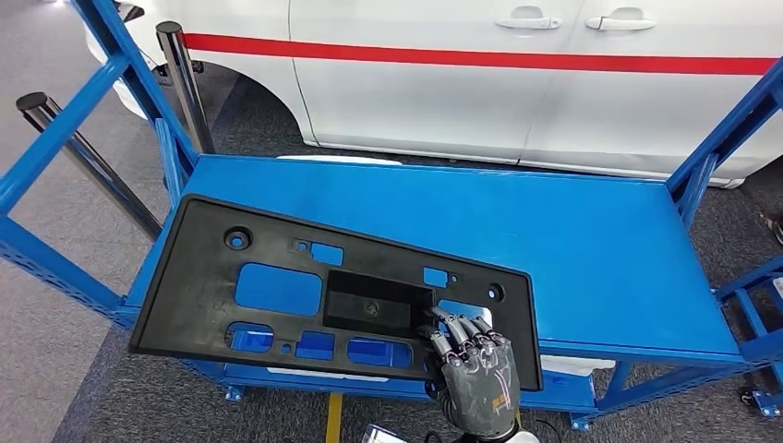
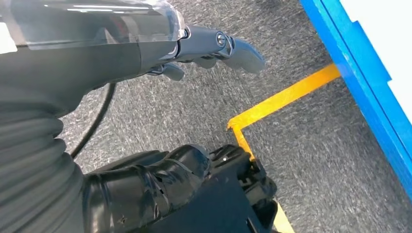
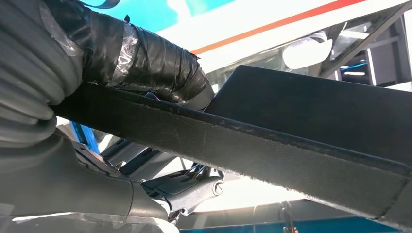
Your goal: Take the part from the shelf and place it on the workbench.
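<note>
Right hand [image 1: 475, 369] had near edge of black panel [image 1: 277, 277] clamped, panel tilted over blue shelf [image 1: 600, 249]. Left hand [image 2: 214, 46] hung slack, holding nothing. Figured picking step; next I'd keep hold, carry it back from the shelf.

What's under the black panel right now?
The blue shelf shows through the panel's cutouts. The right hand grips its near edge, fingers on top and thumb beneath. Whatever lies under the solid areas is hidden.

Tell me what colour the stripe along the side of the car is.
Red, running along the white car's doors; the stripe shows best in the head view.
</note>
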You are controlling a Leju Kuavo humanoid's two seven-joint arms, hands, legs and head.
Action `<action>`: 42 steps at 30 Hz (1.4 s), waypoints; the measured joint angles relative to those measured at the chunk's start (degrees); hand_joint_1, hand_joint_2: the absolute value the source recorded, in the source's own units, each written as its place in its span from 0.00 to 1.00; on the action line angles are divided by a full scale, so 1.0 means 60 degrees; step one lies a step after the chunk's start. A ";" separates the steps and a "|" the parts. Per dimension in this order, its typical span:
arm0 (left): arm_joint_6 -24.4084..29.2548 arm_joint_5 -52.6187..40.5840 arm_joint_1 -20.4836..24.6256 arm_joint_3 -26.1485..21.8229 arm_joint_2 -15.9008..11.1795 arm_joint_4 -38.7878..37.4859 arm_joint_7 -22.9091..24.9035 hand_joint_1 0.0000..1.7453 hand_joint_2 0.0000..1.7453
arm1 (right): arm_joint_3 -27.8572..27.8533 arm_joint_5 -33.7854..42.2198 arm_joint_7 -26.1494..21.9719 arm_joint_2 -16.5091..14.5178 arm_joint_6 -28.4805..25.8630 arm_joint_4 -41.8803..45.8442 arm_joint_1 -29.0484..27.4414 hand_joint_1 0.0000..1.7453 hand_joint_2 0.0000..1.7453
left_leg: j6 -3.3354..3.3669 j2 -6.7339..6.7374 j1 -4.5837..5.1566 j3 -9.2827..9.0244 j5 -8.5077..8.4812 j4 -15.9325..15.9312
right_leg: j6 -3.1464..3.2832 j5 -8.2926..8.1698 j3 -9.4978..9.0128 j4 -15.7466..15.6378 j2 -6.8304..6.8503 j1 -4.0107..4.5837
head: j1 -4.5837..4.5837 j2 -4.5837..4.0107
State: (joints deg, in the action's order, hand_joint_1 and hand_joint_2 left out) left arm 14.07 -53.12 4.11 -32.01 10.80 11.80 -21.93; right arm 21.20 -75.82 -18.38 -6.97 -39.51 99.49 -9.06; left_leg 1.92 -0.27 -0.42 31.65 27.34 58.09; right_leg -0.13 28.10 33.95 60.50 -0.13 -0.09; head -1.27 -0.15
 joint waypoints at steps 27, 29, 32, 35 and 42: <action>0.0088 -0.0139 0.0029 -0.0195 0.0031 -0.0001 -0.0010 0.00 1.00 | -0.0672 0.0255 -0.0396 -0.0411 0.0000 -0.0102 -0.0197 1.00 1.00 | -0.0092 0.0015 0.0103 -0.0773 0.0619 -0.0074 | 0.0212 -0.0424 0.0224 -0.0094 0.0081 0.0055 | 0.0012 0.0000; 0.0088 -0.0142 0.0021 -0.0200 0.0033 -0.0002 -0.0011 0.00 1.00 | -0.0685 0.0268 -0.0414 -0.0416 -0.0001 -0.0103 -0.0196 1.00 1.00 | -0.0036 0.0025 0.0101 -0.0740 0.0508 -0.0193 | 0.0093 -0.0503 0.0248 -0.0094 0.0083 0.0035 | 0.0012 0.0000; 0.0088 -0.0138 0.0039 -0.0205 0.0036 -0.0003 -0.0012 0.00 1.00 | -0.0699 0.0284 -0.0425 -0.0416 -0.0001 -0.0104 -0.0191 1.00 1.00 | 0.0118 0.0097 0.0036 -0.0600 0.0221 -0.0330 | -0.0049 0.0175 0.0484 0.0500 0.0042 0.0000 | 0.0005 0.0000; 0.0086 -0.0138 0.0054 -0.0211 0.0036 -0.0003 -0.0015 0.00 1.00 | -0.0702 0.0291 -0.0427 -0.0416 -0.0001 -0.0126 -0.0194 1.00 1.00 | 0.0166 0.0135 0.0056 -0.0252 0.0019 -0.0238 | -0.0187 0.1184 0.0914 0.2091 0.0027 -0.0088 | 0.0004 0.0000; 0.0084 -0.0148 0.0061 -0.0224 0.0036 0.0000 -0.0015 0.00 1.00 | -0.0728 0.0295 -0.0427 -0.0416 -0.0001 -0.0158 -0.0176 1.00 1.00 | -0.0103 0.0137 0.0040 0.0413 -0.0216 0.0232 | -0.0244 0.0521 -0.0741 0.0000 -0.0002 -0.0211 | 0.0011 0.0000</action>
State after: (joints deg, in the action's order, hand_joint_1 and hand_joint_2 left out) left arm 14.57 -54.01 4.48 -33.35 11.01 11.80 -22.02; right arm 16.84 -74.05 -20.94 -9.46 -39.52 98.55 -10.12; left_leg 1.30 0.55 -0.18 34.13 26.05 59.48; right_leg -1.60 31.22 29.50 60.50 -0.14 -1.36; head -1.20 -0.15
